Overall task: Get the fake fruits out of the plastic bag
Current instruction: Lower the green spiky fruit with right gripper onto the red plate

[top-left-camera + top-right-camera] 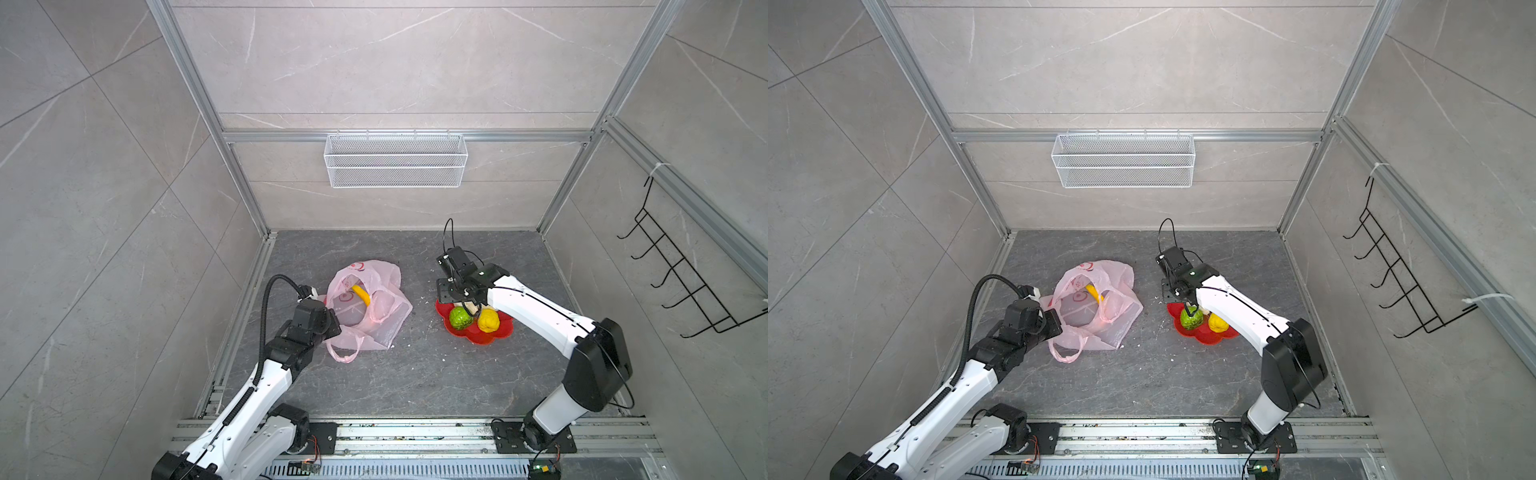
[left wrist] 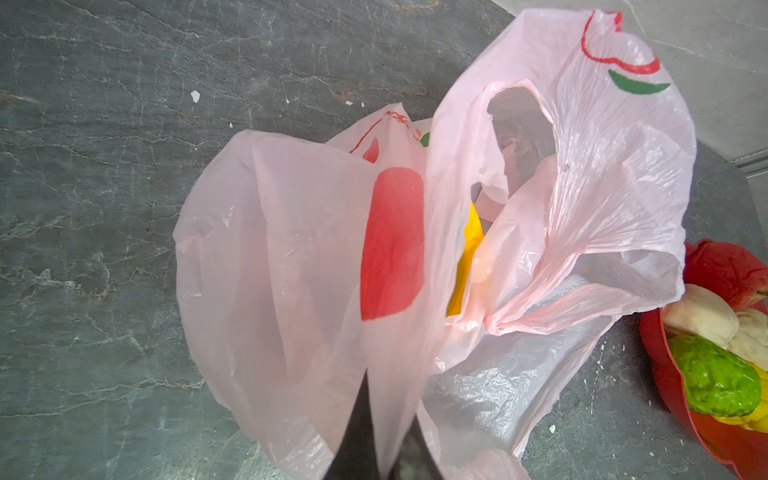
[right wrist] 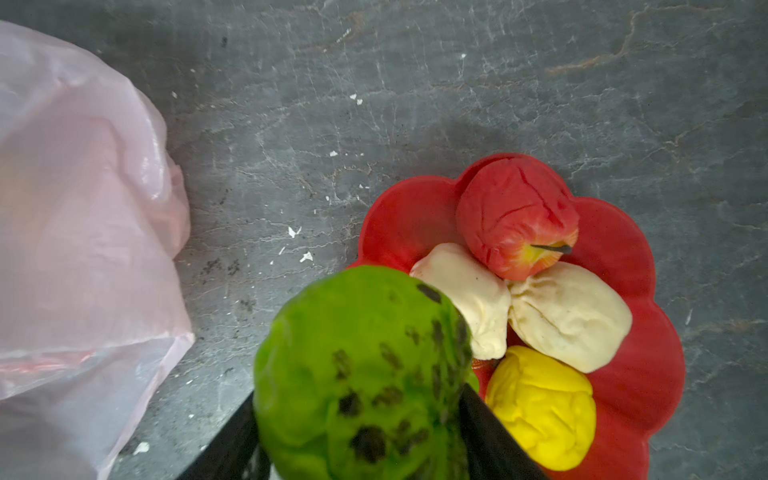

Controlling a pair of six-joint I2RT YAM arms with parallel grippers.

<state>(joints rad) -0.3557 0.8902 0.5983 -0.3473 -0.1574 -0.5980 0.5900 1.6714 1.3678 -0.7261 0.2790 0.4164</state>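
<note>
Bag [image 2: 291,249] rim pinched in left jaws, right jaws gripping green ball [image 3: 353,374] at dish [image 3: 658,357] edge

Dark grey veined stone tabletop [image 1: 415,374]. Pale-pink plastic bag [image 1: 386,328] crumpled on it, left of centre. Red flower-shaped dish [image 1: 473,337] right of centre, well apart from bag. Small white flecks [image 3: 306,257] scattered on bare stone between them, some just beside dish.

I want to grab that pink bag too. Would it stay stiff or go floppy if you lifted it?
Probably floppy: the plastic bag is thin, crinkled and sags where the left tool pinches its edge. Likely very light, since it is see-through. The banana inside might slide out if tipped.
</note>
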